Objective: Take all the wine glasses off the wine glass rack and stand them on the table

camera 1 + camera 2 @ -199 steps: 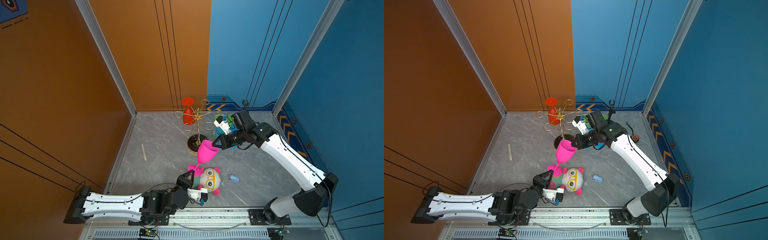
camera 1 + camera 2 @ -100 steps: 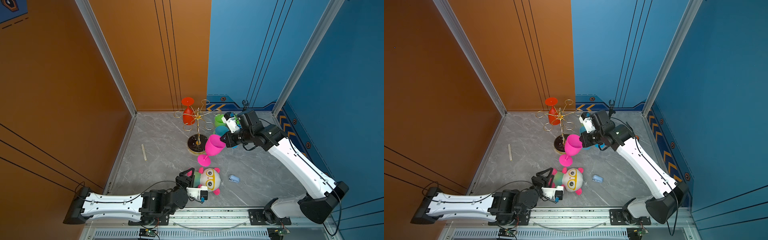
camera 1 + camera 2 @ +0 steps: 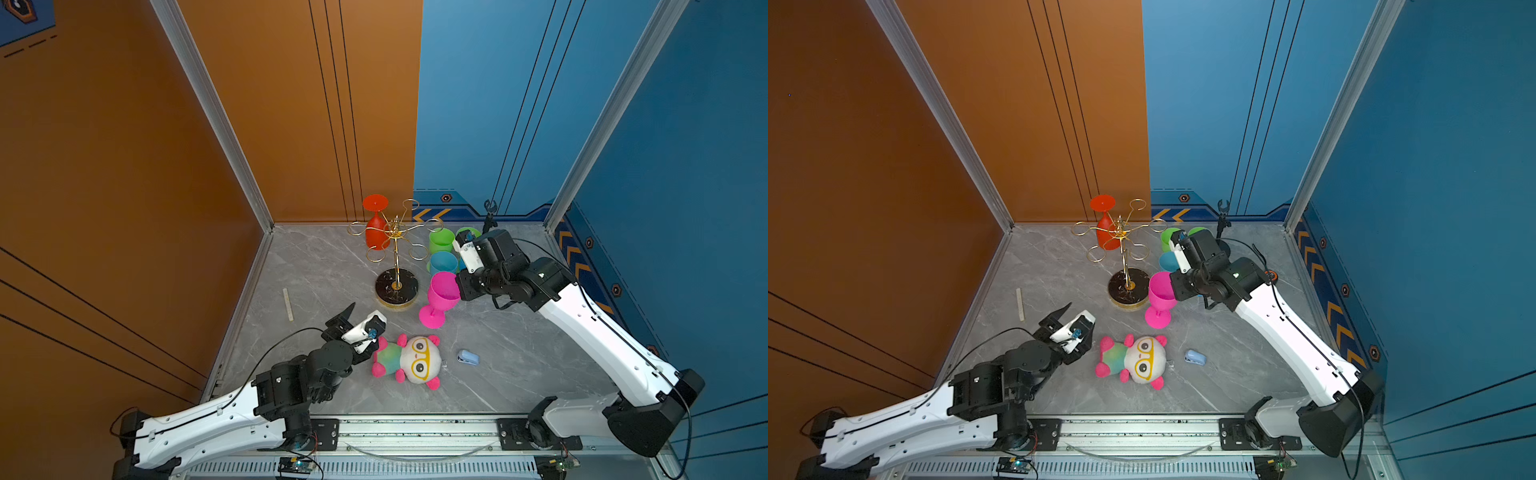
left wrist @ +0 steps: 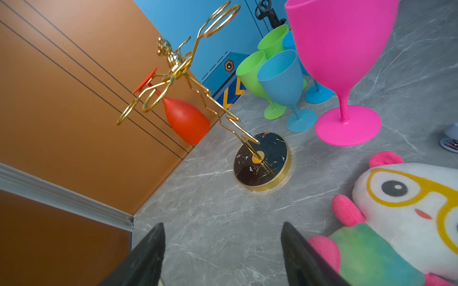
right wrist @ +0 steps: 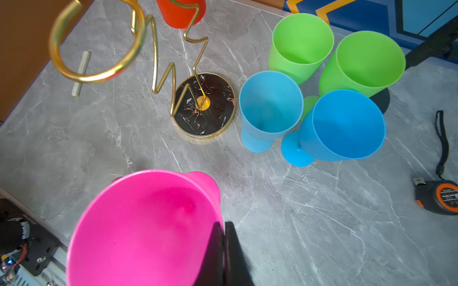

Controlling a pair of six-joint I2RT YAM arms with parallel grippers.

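The tabletop [image 3: 324,266] is crowded on my right arm's side, so I want a clean set-down. The rack [image 3: 397,286] stands toward the back, and the plush toy [image 3: 409,363] lies in front of it.

The pink glass [image 3: 444,291] is already off the rack. It is upright, just beside the rack's base, with its foot still well above the tabletop. Green glasses [image 5: 301,44] and blue glasses [image 5: 271,106] stand clustered behind it, near but apart. A red glass [image 3: 376,237] still hangs upside down from a far loop.

My right pincer [image 5: 224,232] is clamped on the pink glass, pinching the bowl's wall at the rim. My left pincer [image 4: 223,225] stands apart and empty, raised beside the plush toy.

As I judge it, the step in hand is the release. I would:
- lower straight down until the foot sits flat, with the bowl vertical;
- part the fingers gently;
- lift straight up, so the inner finger does not drag the rim and tip the glass onto the rack's base or the blue glasses.

The left arm has no part in this.
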